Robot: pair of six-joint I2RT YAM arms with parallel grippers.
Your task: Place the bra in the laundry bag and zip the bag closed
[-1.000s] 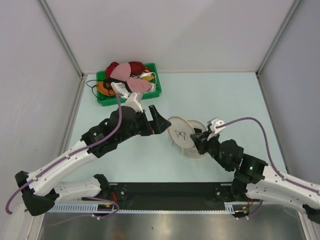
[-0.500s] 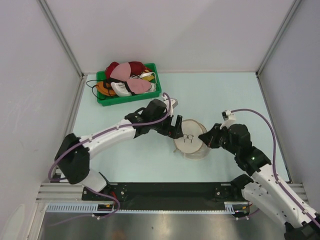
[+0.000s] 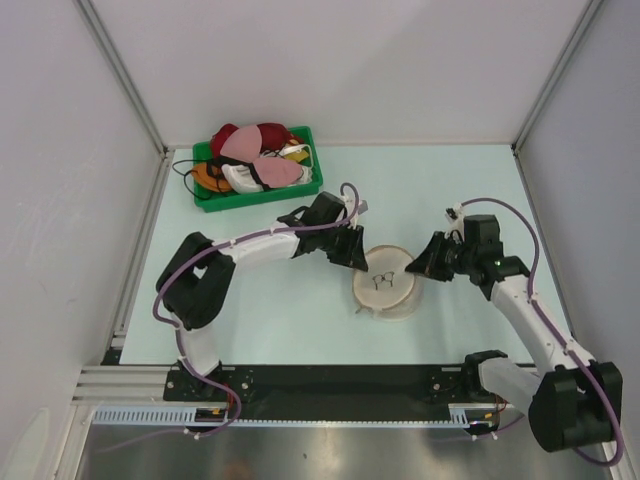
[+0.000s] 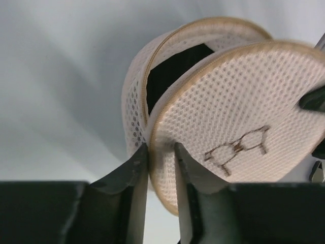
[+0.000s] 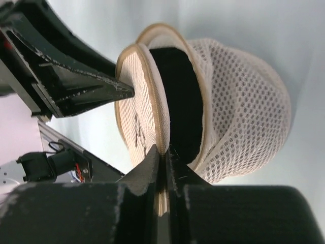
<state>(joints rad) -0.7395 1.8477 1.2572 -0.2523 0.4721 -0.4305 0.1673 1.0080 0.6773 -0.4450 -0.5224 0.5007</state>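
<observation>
The cream mesh laundry bag (image 3: 385, 292) lies mid-table, its disc lid (image 4: 238, 112) partly lifted off the body. Through the gap the black bra (image 4: 170, 76) shows inside; the right wrist view also has the bra (image 5: 177, 96) between the lid (image 5: 134, 122) and the mesh dome (image 5: 244, 101). My left gripper (image 3: 355, 258) is at the bag's far-left rim, its jaws (image 4: 161, 150) closing on the lid's edge. My right gripper (image 3: 415, 270) is at the right side, and its jaws (image 5: 162, 152) pinch the lid's zip edge.
A green plastic bin (image 3: 262, 196) stands at the back left, heaped with red, pink, white and orange bras (image 3: 255, 150). Enclosure walls bound the table at left, right and back.
The lid has dropped from a steeper tilt to lying flatter over the bag. My left gripper moved right to the rim and is closing on it. The right arm swung out to the right, still holding the edge.
</observation>
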